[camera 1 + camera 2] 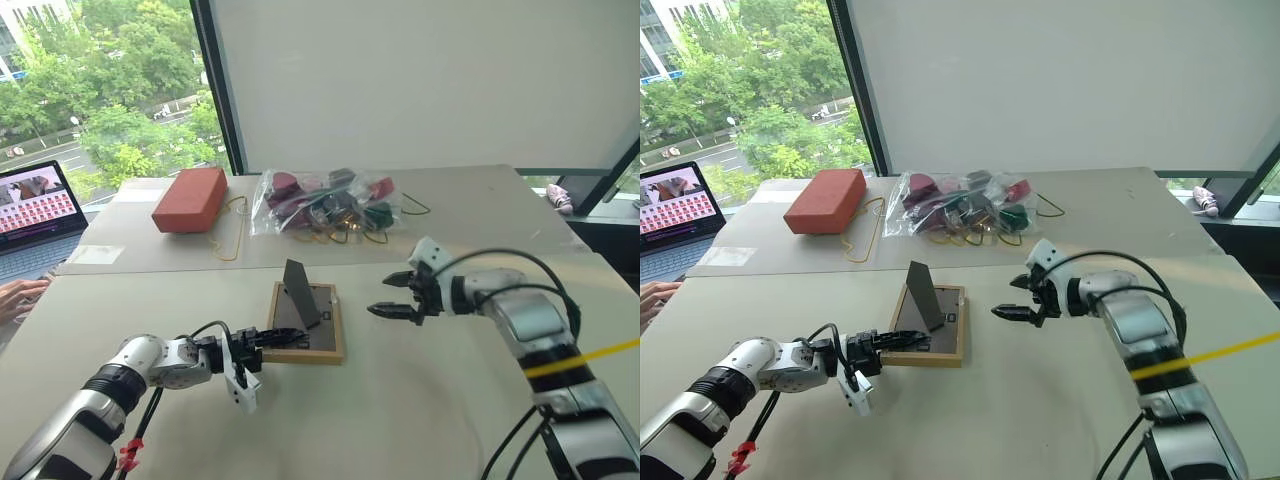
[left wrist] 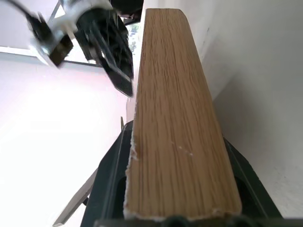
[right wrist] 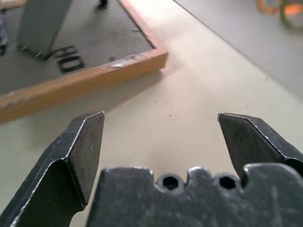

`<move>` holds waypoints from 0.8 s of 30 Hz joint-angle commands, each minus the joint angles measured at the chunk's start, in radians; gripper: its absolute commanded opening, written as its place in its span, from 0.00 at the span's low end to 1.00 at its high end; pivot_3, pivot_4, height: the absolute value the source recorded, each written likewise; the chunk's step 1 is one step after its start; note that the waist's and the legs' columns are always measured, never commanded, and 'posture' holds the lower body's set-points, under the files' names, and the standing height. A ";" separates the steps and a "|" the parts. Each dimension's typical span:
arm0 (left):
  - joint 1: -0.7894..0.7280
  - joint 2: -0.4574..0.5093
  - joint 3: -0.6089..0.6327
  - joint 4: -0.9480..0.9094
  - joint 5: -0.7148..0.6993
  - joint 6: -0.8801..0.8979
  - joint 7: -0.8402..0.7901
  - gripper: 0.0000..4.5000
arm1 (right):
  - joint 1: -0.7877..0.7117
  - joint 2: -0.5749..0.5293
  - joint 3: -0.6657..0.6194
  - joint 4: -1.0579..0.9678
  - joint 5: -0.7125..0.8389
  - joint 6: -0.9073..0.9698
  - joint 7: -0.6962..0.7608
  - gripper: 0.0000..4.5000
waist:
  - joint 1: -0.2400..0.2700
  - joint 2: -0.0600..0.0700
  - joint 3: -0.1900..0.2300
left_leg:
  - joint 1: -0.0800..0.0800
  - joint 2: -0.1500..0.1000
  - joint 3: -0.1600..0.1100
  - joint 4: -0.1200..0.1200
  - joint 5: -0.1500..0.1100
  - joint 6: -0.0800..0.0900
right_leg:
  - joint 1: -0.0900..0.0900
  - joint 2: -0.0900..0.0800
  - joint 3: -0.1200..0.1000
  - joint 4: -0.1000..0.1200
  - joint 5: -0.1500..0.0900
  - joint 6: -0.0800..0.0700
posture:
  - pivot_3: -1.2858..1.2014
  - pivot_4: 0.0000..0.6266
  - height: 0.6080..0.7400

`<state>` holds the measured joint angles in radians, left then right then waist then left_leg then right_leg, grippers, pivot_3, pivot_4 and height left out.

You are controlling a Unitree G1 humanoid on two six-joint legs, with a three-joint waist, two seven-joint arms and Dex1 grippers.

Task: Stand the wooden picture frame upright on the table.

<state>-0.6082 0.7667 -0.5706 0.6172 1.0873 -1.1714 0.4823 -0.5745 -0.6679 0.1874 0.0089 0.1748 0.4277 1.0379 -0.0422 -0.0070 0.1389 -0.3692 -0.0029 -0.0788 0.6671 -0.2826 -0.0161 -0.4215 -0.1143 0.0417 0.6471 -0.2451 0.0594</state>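
The pale worktop [image 1: 420, 400] carries a wooden picture frame. A second pale surface stands behind it, with a reddish-brown block [image 1: 190, 198] and a clear bag of mixed small items [image 1: 325, 205] on it. A laptop [image 1: 35, 215] is at the far left edge, with a person's hand [image 1: 20, 295] beside it.

The wooden picture frame [image 1: 305, 325] lies flat near the middle of the worktop, with its dark back panel up and the fold-out stand [image 1: 300, 292] raised from it.

The left claw [image 1: 262, 340] is clenched on the near left edge of the frame. The right claw [image 1: 395, 297] is released, its fingers wide apart, hanging just right of the frame and not touching it.
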 commanded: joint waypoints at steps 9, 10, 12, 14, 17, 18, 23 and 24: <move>0.015 -0.019 -0.019 0.026 -0.029 -0.020 -0.038 0.23 | 0.246 0.024 0.174 -0.227 -0.607 -0.888 -0.404 0.99 | 0.003 -0.002 0.000 | 0.001 0.000 0.001 0.003 0.002 -0.004 | 0.001 0.000 0.001 -0.002 0.000 0.001 | 0.52 0.24 1.00; 0.015 -0.019 -0.018 0.026 -0.033 -0.020 -0.041 0.23 | 0.238 0.044 0.176 -0.218 -0.633 -0.896 -0.433 0.99 | 0.004 -0.002 0.000 | 0.001 0.000 0.001 0.003 0.002 -0.004 | 0.001 0.000 0.001 -0.002 0.000 0.001 | 0.52 0.24 1.00; 0.017 -0.020 -0.015 0.023 -0.041 -0.022 -0.048 0.23 | 0.220 0.076 0.180 -0.206 -0.674 -0.913 -0.476 0.99 | 0.003 -0.002 0.000 | 0.001 0.000 0.001 0.002 0.002 -0.004 | 0.001 0.000 0.001 -0.003 0.000 0.001 | 0.52 0.24 1.00; 0.018 -0.020 -0.013 0.023 -0.050 -0.024 -0.055 0.23 | 0.216 0.091 0.195 -0.191 -0.705 -0.930 -0.488 0.99 | 0.003 -0.002 0.000 | 0.001 0.000 0.001 0.002 0.002 -0.004 | 0.001 0.000 0.001 -0.003 0.000 0.000 | 0.52 0.24 1.00; 0.020 -0.020 -0.006 0.020 -0.071 -0.030 -0.064 0.23 | 0.223 0.103 0.216 -0.161 -0.732 -0.945 -0.488 0.99 | 0.003 -0.002 0.000 | 0.001 0.000 0.001 0.002 0.002 -0.004 | 0.001 0.000 0.001 -0.003 0.000 0.000 | 0.52 0.24 1.00; 0.021 -0.022 -0.003 0.018 -0.082 -0.032 -0.070 0.23 | 0.222 0.112 0.221 -0.147 -0.740 -0.946 -0.493 0.94 | 0.003 -0.002 0.000 | 0.001 0.000 0.001 0.002 0.002 -0.004 | 0.001 0.000 0.001 -0.003 0.000 0.000 | 0.52 0.24 1.00; 0.031 -0.029 0.014 0.003 -0.120 -0.038 -0.100 0.23 | 0.214 0.130 0.224 -0.106 -0.757 -0.949 -0.517 0.60 | 0.003 -0.002 0.000 | 0.001 0.000 0.001 0.002 0.002 -0.004 | 0.001 0.000 0.001 -0.003 0.000 0.000 | 0.52 0.24 1.00; 0.034 -0.030 0.020 0.003 -0.135 -0.043 -0.106 0.23 | 0.212 0.129 0.220 -0.102 -0.757 -0.947 -0.519 0.53 | 0.003 -0.003 0.001 | 0.001 0.000 0.001 0.002 0.002 -0.004 | 0.001 0.000 0.001 -0.003 0.000 0.000 | 0.52 0.24 1.00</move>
<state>-0.5899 0.7427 -0.5443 0.6377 0.9713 -1.1875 0.4001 -0.3405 -0.5405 0.4246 -0.0776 -0.5872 -0.5045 0.5380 -0.0395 -0.0096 0.1395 -0.3681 -0.0030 -0.0776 0.6693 -0.2805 -0.0199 -0.4203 -0.1143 0.0424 0.6437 -0.2454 0.0598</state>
